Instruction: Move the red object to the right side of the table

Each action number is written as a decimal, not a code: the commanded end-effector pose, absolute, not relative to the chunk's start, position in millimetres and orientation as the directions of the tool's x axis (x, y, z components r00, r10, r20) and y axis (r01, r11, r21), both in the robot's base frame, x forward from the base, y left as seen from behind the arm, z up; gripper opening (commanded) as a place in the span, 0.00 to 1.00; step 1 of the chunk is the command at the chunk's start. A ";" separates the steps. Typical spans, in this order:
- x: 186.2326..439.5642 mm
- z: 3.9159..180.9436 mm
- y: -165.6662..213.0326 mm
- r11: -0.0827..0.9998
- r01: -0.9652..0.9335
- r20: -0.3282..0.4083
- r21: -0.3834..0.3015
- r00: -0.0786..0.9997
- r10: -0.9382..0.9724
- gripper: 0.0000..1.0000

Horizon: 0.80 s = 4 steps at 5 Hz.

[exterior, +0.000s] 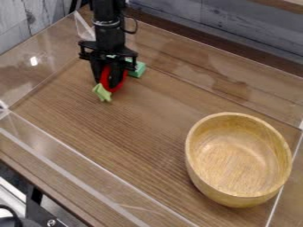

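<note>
Brown wood grain is shown across the table (142,133). Red is seen on the small object (115,78), with light green at its stub (103,92). The bowl (239,160) is coloured pale yellow-tan.
</note>
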State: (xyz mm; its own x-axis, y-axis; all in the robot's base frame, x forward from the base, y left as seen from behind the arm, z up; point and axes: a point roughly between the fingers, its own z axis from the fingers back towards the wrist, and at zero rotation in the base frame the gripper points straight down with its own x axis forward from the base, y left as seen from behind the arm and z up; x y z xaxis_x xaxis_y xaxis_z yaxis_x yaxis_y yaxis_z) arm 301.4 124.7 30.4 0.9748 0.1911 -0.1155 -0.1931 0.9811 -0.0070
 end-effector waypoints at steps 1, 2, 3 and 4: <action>313.1 45.5 124.4 0.983 -0.186 -0.063 0.001 0.981 0.186 0.00; 314.4 45.7 122.6 0.983 -0.186 -0.063 -0.002 0.981 0.185 0.00; 314.7 44.0 121.9 0.983 -0.186 -0.067 -0.001 0.980 0.186 0.00; 315.1 42.7 121.0 0.982 -0.187 -0.071 -0.001 0.980 0.186 0.00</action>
